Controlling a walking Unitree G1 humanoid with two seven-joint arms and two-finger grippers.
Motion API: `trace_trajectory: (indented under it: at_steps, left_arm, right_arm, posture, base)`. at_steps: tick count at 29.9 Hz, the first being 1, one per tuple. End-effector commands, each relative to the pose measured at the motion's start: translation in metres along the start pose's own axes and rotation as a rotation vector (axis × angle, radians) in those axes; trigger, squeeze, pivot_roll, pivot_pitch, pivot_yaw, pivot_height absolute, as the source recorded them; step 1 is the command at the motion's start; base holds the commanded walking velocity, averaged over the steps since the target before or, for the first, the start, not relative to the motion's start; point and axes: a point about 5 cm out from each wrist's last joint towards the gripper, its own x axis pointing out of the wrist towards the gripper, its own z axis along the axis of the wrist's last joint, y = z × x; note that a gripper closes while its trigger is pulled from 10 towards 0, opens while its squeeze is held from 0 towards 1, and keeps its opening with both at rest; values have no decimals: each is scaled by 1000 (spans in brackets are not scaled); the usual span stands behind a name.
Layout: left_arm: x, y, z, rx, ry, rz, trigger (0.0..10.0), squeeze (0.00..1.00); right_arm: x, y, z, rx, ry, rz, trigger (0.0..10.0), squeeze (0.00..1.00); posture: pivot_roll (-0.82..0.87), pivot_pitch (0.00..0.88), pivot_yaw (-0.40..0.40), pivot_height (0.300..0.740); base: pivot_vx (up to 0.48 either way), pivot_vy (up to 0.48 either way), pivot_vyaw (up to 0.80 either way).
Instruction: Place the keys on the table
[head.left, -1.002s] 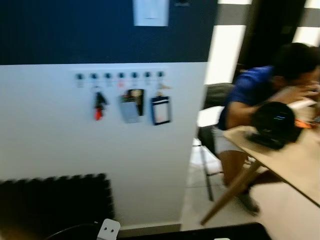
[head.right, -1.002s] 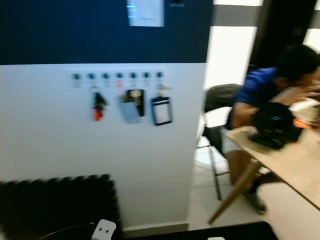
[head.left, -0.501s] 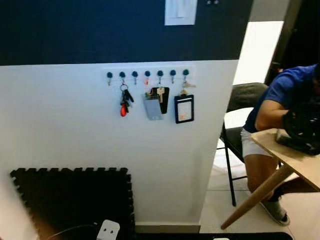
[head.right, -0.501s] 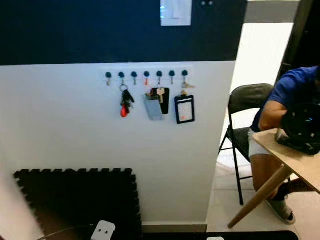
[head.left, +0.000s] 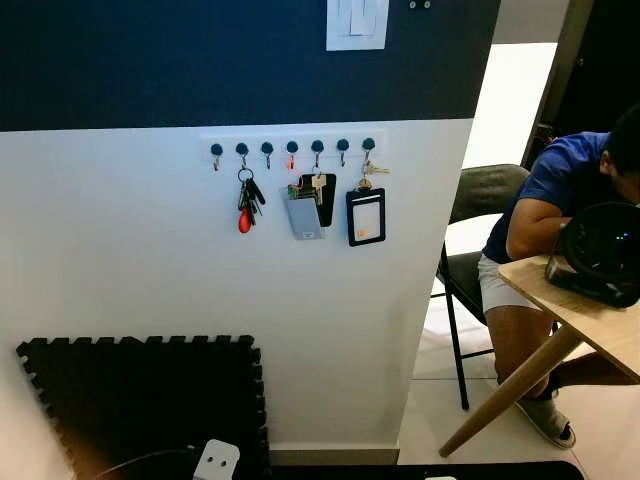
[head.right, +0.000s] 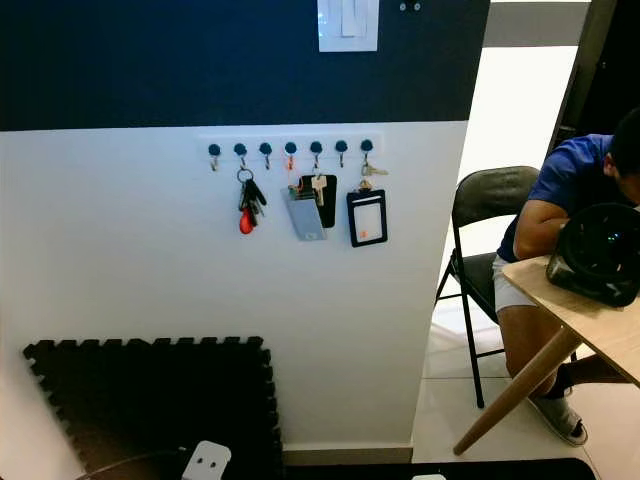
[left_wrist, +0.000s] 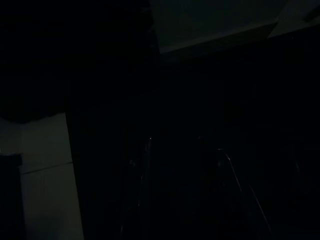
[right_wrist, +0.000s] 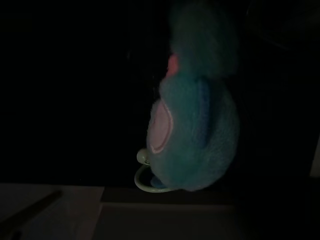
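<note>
1. A bunch of dark keys with a red fob hangs on the second hook from the left of a white rail of seven round dark-blue hooks, fixed to the white lower half of a wall whose upper half is dark navy.
2. Further right on the same rail hang a grey-blue card holder with a small key and a black pouch behind it, and then a black-framed badge holder with a white card.
3. A white light switch plate sits on the navy part of the wall above the rail.
4. On the floor below the keys, against the wall, lies a black foam mat with jigsaw edges; a small white plug-like block shows at the bottom edge of the eye views.
5. To the right, past the wall's corner, a light wooden table with slanted legs carries a round black device.
6. A person in a blue shirt sits at that table on a dark folding chair, leaning over it.
7. The left wrist view is almost black; the faint outlines of the left gripper can just be made out, and I cannot tell whether its fingers are apart or together.
8. The right wrist view, also very dark, shows a fluffy teal plush toy with a pale patch and a light ring hanging in the dimness; the right gripper's fingers cannot be made out.
9. The keys are on the wall, well apart from both grippers, and touch no finger.
</note>
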Motion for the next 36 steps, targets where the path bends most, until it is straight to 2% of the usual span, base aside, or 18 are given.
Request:
trace_trajectory:
  at_steps: [1, 7, 36]
  left_arm:
    - [-2, 4, -5, -3, 16, 10, 10000, 0]
    - [-2, 4, -5, -3, 15, 8, 10000, 0]
    - [-2, 2, -5, -1, 15, 4, 10000, 0]
  right_arm:
    - [-1, 2, -3, 30, -4, 0, 10000, 0]
    - [-1, 2, -2, 17, -2, 14, 10000, 0]
    - [-1, 2, -3, 11, -3, 20, 10000, 0]
  posture:
    - [59, 45, 18, 740]
    - [59, 45, 18, 740]
    - [57, 45, 18, 740]
  base:
    - [0, 0, 0]
    - [0, 0, 0]
    - [0, 0, -777]
